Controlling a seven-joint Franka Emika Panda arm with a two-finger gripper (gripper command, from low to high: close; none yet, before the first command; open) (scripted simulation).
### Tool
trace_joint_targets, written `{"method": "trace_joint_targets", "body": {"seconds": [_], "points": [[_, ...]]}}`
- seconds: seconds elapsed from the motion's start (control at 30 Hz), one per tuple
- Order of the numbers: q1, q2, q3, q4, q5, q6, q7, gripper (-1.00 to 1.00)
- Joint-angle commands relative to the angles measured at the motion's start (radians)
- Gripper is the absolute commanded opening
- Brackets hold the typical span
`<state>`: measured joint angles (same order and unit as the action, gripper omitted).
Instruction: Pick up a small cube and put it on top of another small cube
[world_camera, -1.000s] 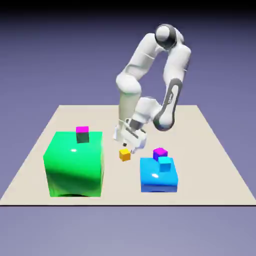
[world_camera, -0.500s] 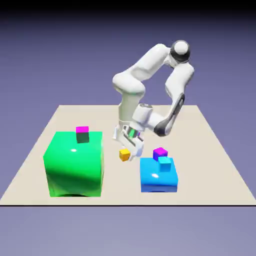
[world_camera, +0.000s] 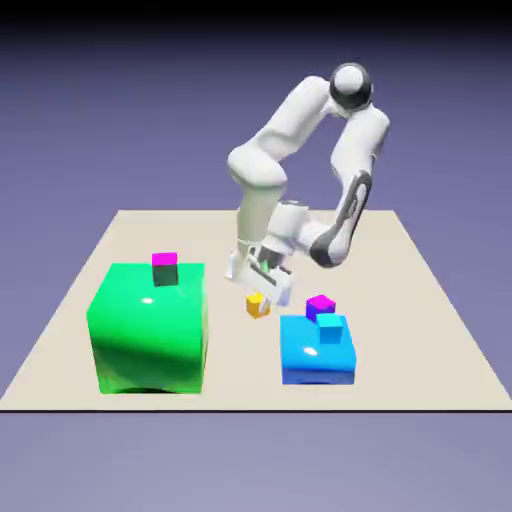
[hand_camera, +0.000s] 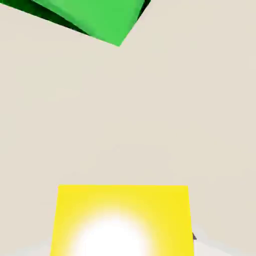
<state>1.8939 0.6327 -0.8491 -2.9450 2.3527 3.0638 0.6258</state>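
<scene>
Up slightly since the earlier frame, the white arm (world_camera: 357, 140) could clip the green block (world_camera: 152, 335) if it crosses low, toppling the magenta-topped cube (world_camera: 165, 270). Low over the desk (world_camera: 400, 360), the yellow-orange cube (world_camera: 256, 306), pinched by the fingers (world_camera: 258, 298), might slip if gripped off-centre.

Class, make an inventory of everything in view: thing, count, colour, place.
large block: 1, green, exterior view's left
flatter block: 1, blue, exterior view's right
small cube: 1, yellow-orange, in the claw
small cube: 1, magenta top, dark sides, on the green block
small cube: 1, magenta and purple, behind the blue block
small cube: 1, cyan, on the blue block
tabletop: 1, beige, beneath everything
arm: 1, white and grey, far side
claw: 1, closed on the yellow-orange cube
</scene>
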Motion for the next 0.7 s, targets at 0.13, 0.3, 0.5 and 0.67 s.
{"method": "trace_joint_targets", "body": {"seconds": [0.13,0.3,0.5,0.67], "points": [[-0.080,-0.129,-0.031,0.023,0.107,0.144,-0.218,-1.00],[-0.159,-0.257,-0.063,0.045,0.213,0.288,-0.436,-1.00],[-0.170,-0.327,0.079,0.112,0.187,0.272,-0.517,-1.00],[-0.306,-0.422,0.258,0.237,-0.030,0.121,-0.709,-1.00]]}}
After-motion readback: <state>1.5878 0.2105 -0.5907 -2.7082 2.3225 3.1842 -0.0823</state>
